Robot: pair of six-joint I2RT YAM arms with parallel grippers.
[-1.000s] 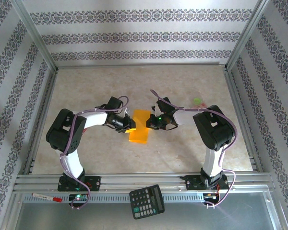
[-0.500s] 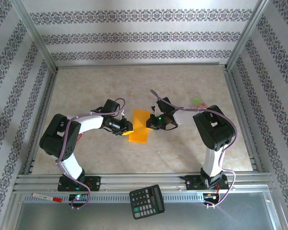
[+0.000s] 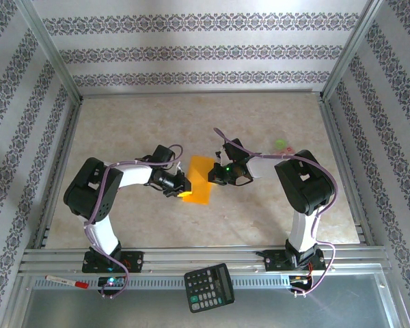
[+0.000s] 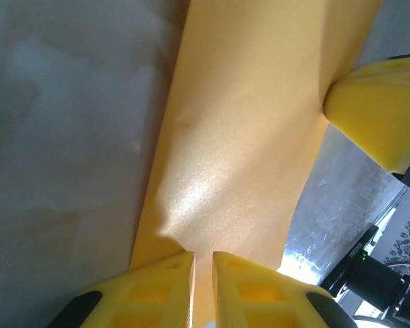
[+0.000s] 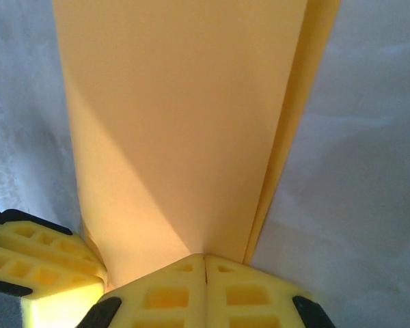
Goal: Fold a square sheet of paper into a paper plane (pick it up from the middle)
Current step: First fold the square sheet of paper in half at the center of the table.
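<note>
The square sheet of paper (image 3: 199,179), orange-yellow and folded over into a narrow strip, lies on the table between the two arms. My left gripper (image 3: 184,187) is part open at its lower left edge; the fingertips (image 4: 180,265) stand a narrow slit apart with paper (image 4: 246,130) in the slit and a pucker beside them. My right gripper (image 3: 212,175) is shut tight on the sheet's right edge (image 5: 178,123), where two layers show along the fold. The right gripper's finger (image 4: 379,109) appears in the left wrist view, and the left gripper's finger (image 5: 34,263) in the right wrist view.
A black calculator (image 3: 209,287) and a red-capped pen (image 3: 67,281) lie on the metal rail in front of the arm bases. A green disc (image 3: 281,144) and a small pink packet (image 3: 292,152) sit at the right. Frame posts and patterned walls bound the table.
My left gripper has slid along the sheet's left edge toward the near side, and the sheet has stayed where it was. The right gripper has stayed put.
</note>
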